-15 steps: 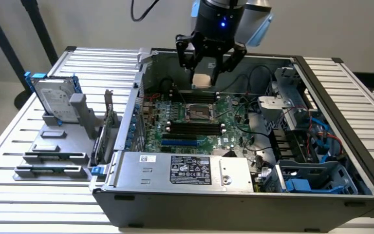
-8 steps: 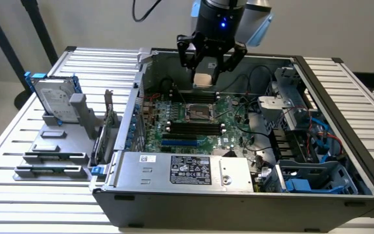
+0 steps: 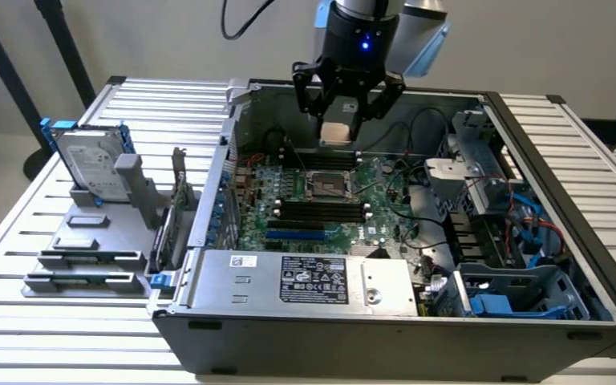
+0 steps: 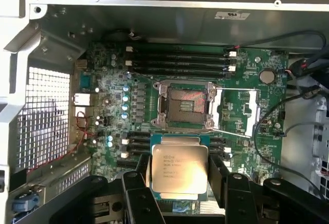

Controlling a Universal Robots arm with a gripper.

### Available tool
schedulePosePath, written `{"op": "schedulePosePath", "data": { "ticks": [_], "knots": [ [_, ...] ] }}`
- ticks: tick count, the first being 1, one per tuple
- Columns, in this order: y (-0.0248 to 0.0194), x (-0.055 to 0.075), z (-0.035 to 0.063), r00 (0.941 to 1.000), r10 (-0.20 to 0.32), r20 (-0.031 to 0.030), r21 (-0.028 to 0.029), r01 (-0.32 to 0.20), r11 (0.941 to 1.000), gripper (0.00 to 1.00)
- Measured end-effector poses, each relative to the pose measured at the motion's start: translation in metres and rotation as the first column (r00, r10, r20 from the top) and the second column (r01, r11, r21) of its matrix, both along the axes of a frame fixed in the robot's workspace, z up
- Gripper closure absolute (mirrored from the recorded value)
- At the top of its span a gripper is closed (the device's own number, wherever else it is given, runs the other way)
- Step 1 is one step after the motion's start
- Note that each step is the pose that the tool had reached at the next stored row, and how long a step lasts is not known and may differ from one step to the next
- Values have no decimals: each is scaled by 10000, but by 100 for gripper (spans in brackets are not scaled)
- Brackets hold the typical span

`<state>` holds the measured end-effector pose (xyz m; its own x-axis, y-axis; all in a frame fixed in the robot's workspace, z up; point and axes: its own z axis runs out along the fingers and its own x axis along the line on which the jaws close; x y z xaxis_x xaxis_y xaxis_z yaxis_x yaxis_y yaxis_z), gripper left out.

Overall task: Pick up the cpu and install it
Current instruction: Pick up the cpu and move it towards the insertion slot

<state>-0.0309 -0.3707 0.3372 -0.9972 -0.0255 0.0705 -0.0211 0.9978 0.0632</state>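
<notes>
My gripper [image 3: 339, 120] hangs over the open computer case with the cpu [image 3: 337, 132] held between its black fingers [image 3: 304, 95]. The cpu [image 4: 178, 167] is a flat square chip with a silvery metal top and printed text, and the fingers [image 4: 140, 175] press on two opposite edges of it. The open cpu socket [image 4: 185, 106] lies on the green motherboard [image 4: 247, 106] a short way off from the chip, with its metal frame lifted aside. In the exterior view the socket [image 3: 327, 186] sits below the gripper, well clear of the chip.
Black memory slots [image 4: 177, 59] flank the socket on both sides. A power supply [image 3: 308, 281] fills the case's near side. Drive cages and cables [image 3: 500, 200] crowd the exterior view's right. A grey holder [image 3: 99, 233] with a hard drive [image 3: 89, 164] stands outside the case at the left.
</notes>
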Motion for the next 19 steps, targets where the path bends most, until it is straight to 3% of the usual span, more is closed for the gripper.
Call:
{"op": "schedulePosePath", "data": {
  "ticks": [5,9,11,15,19],
  "knots": [
    [60,-1,-83,10000,-41,26,0,41,10000,45],
    [177,-1,-137,10000,-43,55,-1,43,10000,45],
    [214,-1,-162,10000,-49,75,-5,49,10000,45],
    [253,-1,-209,9999,-88,127,-30,89,10000,45],
    [261,0,-275,9998,-147,159,-54,148,9999,45]
  ]
}}
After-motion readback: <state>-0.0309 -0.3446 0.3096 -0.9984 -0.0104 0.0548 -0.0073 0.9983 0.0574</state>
